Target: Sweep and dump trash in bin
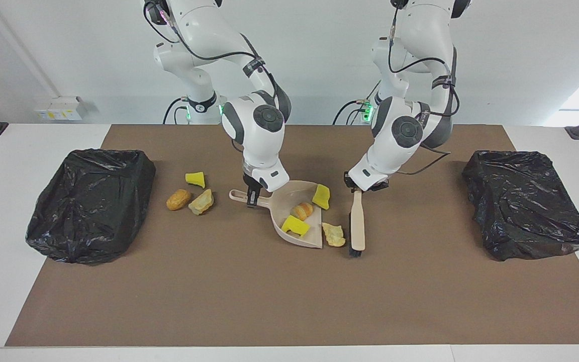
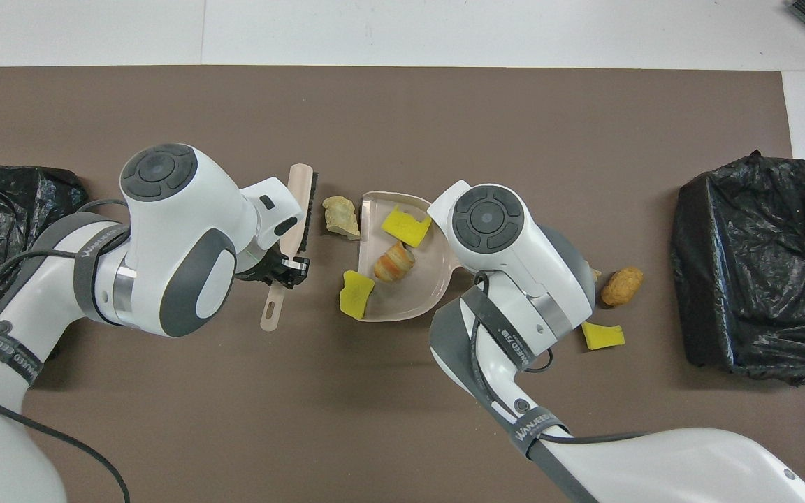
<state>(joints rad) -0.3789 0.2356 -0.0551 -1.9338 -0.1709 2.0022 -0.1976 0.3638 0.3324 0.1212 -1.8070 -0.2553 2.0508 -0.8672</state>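
Foam-light trash at frame centre rolls easily; left end effector clamps the brush, right end effector clamps the dustpan handle.

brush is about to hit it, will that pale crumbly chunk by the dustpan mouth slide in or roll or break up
The pale beige crumbly chunk looks flattish and irregular, so it should slide or tumble rather than roll. Its ragged edges suggest bits may flake off. It seems light, so the beige black-bristled brush beside it could flick it past the beige plastic dustpan.
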